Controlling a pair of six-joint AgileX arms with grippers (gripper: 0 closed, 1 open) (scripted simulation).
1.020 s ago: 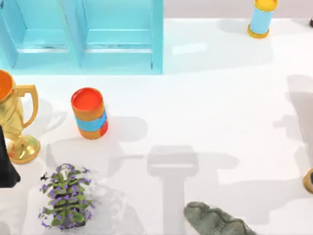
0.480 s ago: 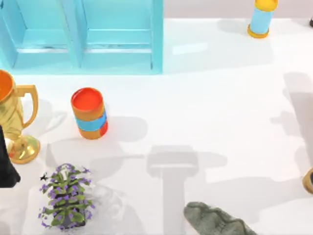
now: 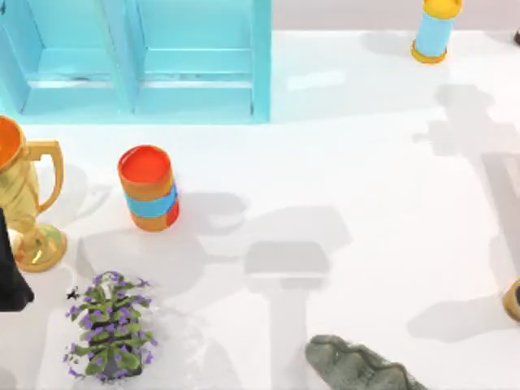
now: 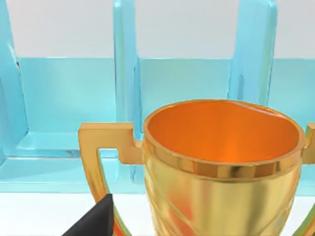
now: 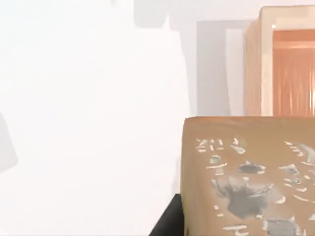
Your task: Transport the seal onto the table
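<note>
Right now, the small tan-brown rectangular seal (image 5: pixel 248 174) is seen close up in the right wrist view, its face covered with pale marks, hanging over the glossy white surface (image 3: pixel 366 179). A dark fingertip (image 5: pixel 167 221) of the right tool is glimpsed beside the block's lower edge; whether the fingers are pressed onto the seal cannot be told. A wooden-looking orange box shape (image 5: pixel 285 64) is seen beyond the seal in that same view.

From above, a dark part of the left arm (image 3: pixel 10 272) is seen at the surface's left edge, beside the shiny gold trophy cup with an orange inside (image 3: pixel 24 203). In the left wrist view that trophy looms large, a dark fingertip (image 4: pixel 93 221) is seen low beside its handle, and the state of the left tool cannot be told.

Behind the trophy the light-blue shelf unit (image 3: pixel 138 65) is set along the far edge. An orange-and-blue banded cup (image 3: pixel 148 188) is stood upright near the trophy, a small potted plant with purple flowers (image 3: pixel 110 325) nearer the front, a grey-green lumpy ridged figure (image 3: pixel 357 366) at the front edge, and a yellow-and-blue cylinder (image 3: pixel 435 28) at the far right.
</note>
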